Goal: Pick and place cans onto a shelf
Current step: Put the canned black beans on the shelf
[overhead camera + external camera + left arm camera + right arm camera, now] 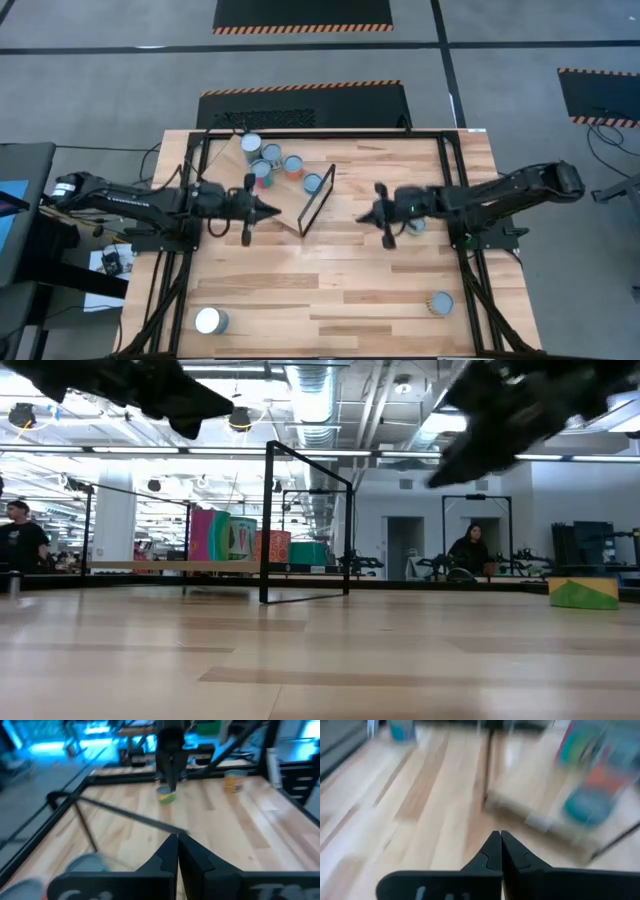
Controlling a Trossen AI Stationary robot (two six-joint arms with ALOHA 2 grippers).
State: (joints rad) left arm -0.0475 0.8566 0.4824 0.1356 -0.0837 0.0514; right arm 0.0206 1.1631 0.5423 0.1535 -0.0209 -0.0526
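The shelf [291, 203], a tilted light-wood board with a thin black frame [318, 200] at its right end, stands at the table's far left. Several cans [272, 153] with pale round tops stand on it along its far side; they show as pink, orange and teal sides in the low view [232, 536]. My left gripper [272, 211] is shut and empty, above the shelf's near left side, pointing right. My right gripper [364, 216] is shut and empty, right of the frame, pointing left. A can [416, 226] lies under the right arm.
One can [211, 320] stands near the table's near left corner and another [440, 303] lies near the near right corner. A black rail frame [445, 135] runs round the tabletop. People show in the room beyond the table [470, 550].
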